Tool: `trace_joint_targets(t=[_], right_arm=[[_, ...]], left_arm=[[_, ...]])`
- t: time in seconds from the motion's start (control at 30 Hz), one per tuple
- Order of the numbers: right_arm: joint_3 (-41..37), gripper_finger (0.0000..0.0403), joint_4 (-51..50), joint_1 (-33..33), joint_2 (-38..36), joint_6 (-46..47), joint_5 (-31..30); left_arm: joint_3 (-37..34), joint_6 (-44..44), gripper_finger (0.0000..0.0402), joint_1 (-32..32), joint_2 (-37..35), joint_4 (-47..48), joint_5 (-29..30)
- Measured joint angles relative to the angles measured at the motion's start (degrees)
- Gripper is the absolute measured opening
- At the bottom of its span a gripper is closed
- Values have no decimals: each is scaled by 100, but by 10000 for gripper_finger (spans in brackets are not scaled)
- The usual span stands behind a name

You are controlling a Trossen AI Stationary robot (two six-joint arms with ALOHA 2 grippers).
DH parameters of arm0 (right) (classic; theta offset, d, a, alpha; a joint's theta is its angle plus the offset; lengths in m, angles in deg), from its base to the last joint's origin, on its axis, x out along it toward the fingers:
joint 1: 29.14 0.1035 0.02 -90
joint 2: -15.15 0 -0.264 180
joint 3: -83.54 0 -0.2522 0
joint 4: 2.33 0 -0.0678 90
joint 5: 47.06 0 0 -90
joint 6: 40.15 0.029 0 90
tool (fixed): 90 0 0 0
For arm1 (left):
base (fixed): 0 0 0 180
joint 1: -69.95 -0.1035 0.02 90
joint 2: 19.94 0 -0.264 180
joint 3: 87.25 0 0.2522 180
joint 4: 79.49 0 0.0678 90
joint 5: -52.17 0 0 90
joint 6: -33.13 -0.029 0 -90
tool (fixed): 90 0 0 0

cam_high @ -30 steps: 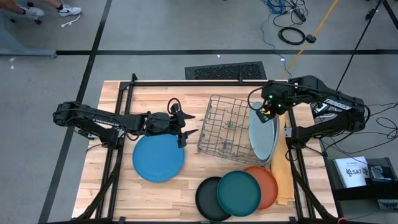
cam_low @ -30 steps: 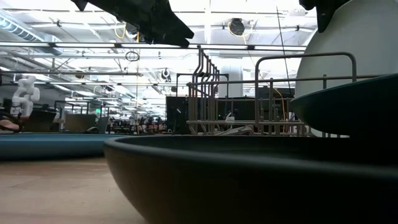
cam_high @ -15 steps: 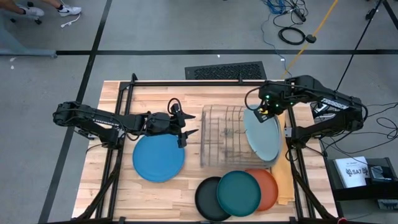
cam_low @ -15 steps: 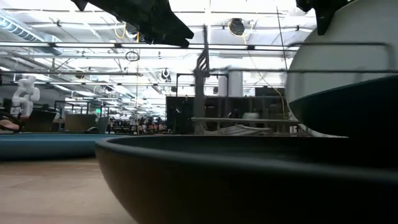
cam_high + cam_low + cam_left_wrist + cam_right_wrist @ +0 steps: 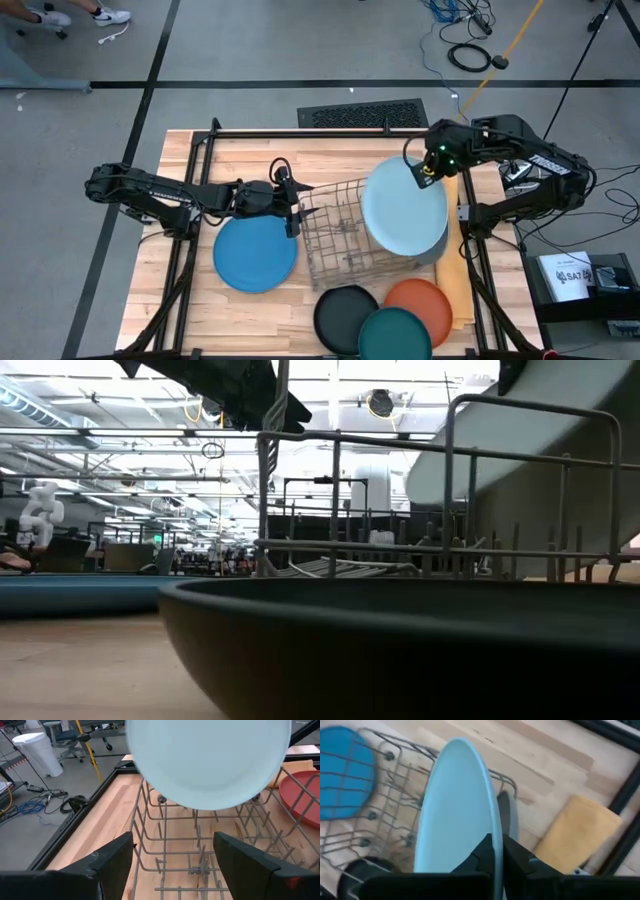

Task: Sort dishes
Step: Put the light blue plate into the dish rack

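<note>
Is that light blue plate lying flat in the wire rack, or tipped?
Tipped. The pale blue plate leans over the wire rack, its rim pinched by the right gripper, not lying flat.

Pale blue plate (image 5: 404, 212) covers wire rack (image 5: 335, 240) right side; left slots open.

Wire rack (image 5: 345, 235) sits mid-table (image 5: 200, 310), one big plate (image 5: 404, 211) tilted over its right end. Another big plate (image 5: 255, 252) lies flat just left of the rack. Three smaller plates (image 5: 385, 316) cluster in front, overlapping, near the table's front edge.
</note>
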Motion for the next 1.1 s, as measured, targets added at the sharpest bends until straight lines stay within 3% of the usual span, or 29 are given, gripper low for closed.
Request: trace_joint_targets(t=[0.4,0.77,1.0,1.1], right_arm=[[7,11,167,-4,78,-175,-184],[7,11,1281,-5,78,-948,-237],[7,11,1534,-5,95,-1883,-979],[7,11,1584,67,96,-2236,-1337]], left_arm=[[0,2,273,0,-2,2,0],[0,-35,273,-2,-2,-201,262],[345,-72,273,-185,-353,-754,633],[920,-482,273,-567,-331,-485,240]])
